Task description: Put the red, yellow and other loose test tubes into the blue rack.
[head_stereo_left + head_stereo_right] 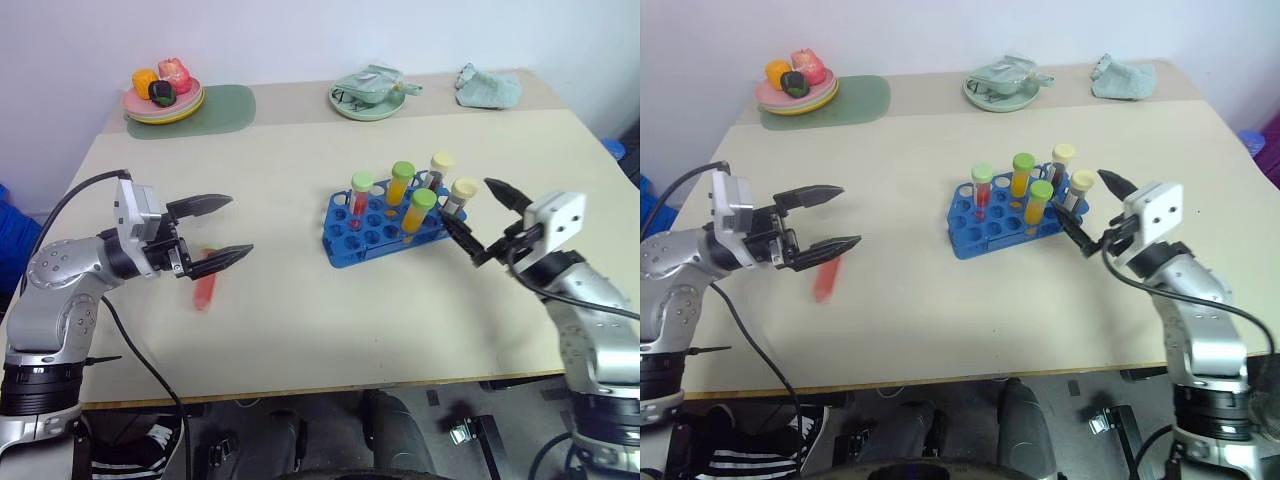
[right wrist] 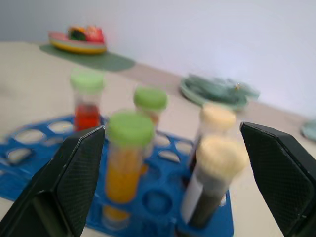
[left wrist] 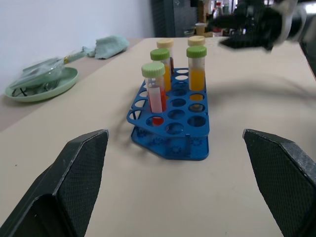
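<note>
Blue rack [image 1: 385, 228] mid-desk, five capped tubes upright in holes — red one [image 1: 360, 198], two yellow [image 1: 418, 215], two dark with pale caps [image 1: 456, 198]. One loose red tube [image 1: 205, 287] lies flat on desk [image 1: 300, 330], well left of rack, blurred, beneath left gripper [image 1: 220, 232]. Step judged: last loose tube to fetch. Next move calls for left fingers to descend and straddle it. Left fingers spread wide, empty, pointing level toward rack. Right gripper [image 1: 482, 222] just beside rack's right end — fingers released, holding nothing.

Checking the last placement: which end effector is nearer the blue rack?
Right. The right end effector sits open just beside the blue rack; the left end effector is open, well off across the table.
</note>
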Available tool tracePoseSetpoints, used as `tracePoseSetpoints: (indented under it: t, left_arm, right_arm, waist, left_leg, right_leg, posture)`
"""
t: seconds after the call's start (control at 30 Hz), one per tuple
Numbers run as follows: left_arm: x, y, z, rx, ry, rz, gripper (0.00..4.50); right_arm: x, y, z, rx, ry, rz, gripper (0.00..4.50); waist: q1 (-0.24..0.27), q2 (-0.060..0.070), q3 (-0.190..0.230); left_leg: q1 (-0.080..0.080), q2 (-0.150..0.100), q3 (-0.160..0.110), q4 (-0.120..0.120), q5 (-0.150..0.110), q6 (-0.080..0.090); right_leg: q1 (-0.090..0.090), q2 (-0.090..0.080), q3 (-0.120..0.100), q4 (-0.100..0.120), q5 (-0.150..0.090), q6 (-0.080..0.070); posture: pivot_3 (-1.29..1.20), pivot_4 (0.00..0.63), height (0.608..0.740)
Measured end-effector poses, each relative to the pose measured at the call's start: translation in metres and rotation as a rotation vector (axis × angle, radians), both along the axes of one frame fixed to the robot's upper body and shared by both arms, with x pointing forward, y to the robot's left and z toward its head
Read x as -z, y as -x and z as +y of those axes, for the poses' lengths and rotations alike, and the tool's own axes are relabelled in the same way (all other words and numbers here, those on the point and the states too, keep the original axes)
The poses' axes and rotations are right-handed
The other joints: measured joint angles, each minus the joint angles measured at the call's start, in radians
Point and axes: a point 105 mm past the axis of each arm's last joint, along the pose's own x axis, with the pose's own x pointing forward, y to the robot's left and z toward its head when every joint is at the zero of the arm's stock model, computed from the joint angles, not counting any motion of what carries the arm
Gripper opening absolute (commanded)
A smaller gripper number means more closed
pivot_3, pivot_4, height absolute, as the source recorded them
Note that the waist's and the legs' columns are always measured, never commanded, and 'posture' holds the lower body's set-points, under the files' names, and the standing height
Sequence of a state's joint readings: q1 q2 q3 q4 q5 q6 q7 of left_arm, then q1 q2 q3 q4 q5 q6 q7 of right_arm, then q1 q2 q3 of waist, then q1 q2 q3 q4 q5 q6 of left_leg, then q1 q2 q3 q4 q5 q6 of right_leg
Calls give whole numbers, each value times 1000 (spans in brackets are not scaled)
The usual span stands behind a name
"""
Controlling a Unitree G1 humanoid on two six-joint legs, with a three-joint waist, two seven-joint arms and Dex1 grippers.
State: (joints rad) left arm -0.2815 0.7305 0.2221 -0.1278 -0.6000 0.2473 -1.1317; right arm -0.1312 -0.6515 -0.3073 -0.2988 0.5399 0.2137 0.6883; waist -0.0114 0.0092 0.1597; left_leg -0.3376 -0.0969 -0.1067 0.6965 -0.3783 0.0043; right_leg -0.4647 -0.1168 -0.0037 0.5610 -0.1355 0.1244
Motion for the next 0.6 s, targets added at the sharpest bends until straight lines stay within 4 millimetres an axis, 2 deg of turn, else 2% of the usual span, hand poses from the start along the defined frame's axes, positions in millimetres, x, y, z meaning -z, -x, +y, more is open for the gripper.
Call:
tracePoseSetpoints:
  t: [0.1,0.3,0.37,0.6]
  left_arm:
    - [3,-2,3,-14,2,17,4500]
    - [8,-1,14,-70,-39,85,4500]
    - [12,3,25,-126,-85,136,4500]
    - [18,6,37,-401,-178,270,4500]
  right_arm:
    - [-11,18,6,-165,52,65,4453]
    - [-12,54,15,-512,177,277,4453]
    - [-15,62,18,-613,200,342,4453]
    - [-20,55,22,-733,236,327,4453]
  waist:
    - [3,0,0]
    - [2,0,0]
    - [-2,0,0]
    - [16,-2,1]
  left_leg:
    - [0,0,0,1,0,1]
    - [0,1,0,1,-1,2]
    - [1,2,1,1,-1,2]
    - [0,1,1,2,-1,2]
  right_leg:
    - [2,0,0,-1,0,0]
    - [2,0,0,-1,0,0]
    - [1,0,0,-1,0,0]
    - [1,-1,0,0,0,0]
  posture:
    - [0,150,740]
    - [0,150,740]
    - [0,150,740]
    - [0,150,740]
